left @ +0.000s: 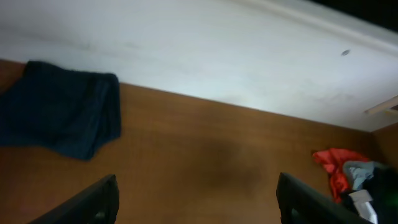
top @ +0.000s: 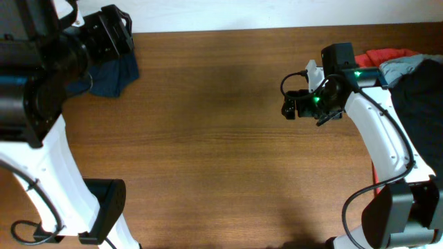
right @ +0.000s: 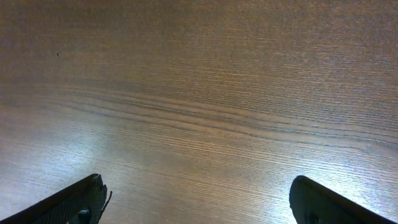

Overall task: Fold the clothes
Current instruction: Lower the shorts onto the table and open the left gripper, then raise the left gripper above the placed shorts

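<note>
The dark navy shorts [top: 114, 75] lie crumpled at the table's [top: 221, 152] far left corner, plain cloth, partly under the left arm in the overhead view. The left gripper [left: 199, 208] hangs above that corner with its fingers [left: 93, 202] wide apart and nothing between them. Its wrist view shows part of the shorts and a red garment [left: 333, 165] at the table's far right end. The right gripper [right: 199, 208] is also spread wide and sees only bare wood. The overhead and left wrist views show the black garment [top: 422, 104] at the table's right edge.
</note>
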### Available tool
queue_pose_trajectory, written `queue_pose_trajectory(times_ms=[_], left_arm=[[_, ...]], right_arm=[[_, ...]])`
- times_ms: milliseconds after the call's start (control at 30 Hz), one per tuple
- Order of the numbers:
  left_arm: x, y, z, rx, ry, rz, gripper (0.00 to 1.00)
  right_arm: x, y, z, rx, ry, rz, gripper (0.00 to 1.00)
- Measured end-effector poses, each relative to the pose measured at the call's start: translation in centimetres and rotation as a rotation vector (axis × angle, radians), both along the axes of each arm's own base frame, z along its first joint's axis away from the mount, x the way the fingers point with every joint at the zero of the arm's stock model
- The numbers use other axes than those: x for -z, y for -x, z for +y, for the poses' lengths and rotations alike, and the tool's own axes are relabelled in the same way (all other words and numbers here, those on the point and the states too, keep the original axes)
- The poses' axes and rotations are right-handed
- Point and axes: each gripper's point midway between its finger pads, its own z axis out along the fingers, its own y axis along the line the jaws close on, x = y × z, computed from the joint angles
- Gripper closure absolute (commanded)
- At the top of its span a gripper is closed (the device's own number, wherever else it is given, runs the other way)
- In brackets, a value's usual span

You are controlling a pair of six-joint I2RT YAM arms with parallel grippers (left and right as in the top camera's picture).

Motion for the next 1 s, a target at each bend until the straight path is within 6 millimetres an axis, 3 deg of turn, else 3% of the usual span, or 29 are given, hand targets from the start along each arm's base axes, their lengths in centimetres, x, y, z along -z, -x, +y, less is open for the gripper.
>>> queue_pose_trajectory(times_ms=[267,433,567,1000], left_arm=[[4.1,-1.5,0.9,-0.047,-0.05,0.146,0.15],[7.7,-2.4,1.8,-0.091,-0.105,0.272,0.14],[11.3,-2.9,3.1,-0.147,-0.176,0.392,0.04],[19.5,-5.8,3.8,-0.172,-0.242,0.536,0.03]], right_arm=[[0.0,0.0,0.0,0.0,0.0,0.0,0.01],[0.0,0.0,0.0,0.0,0.0,0.0,0.01],[0.0,0.0,0.0,-0.001,0.001,0.0,0.01],[0.0,0.0,0.0,0.0,0.0,0.0,0.01]])
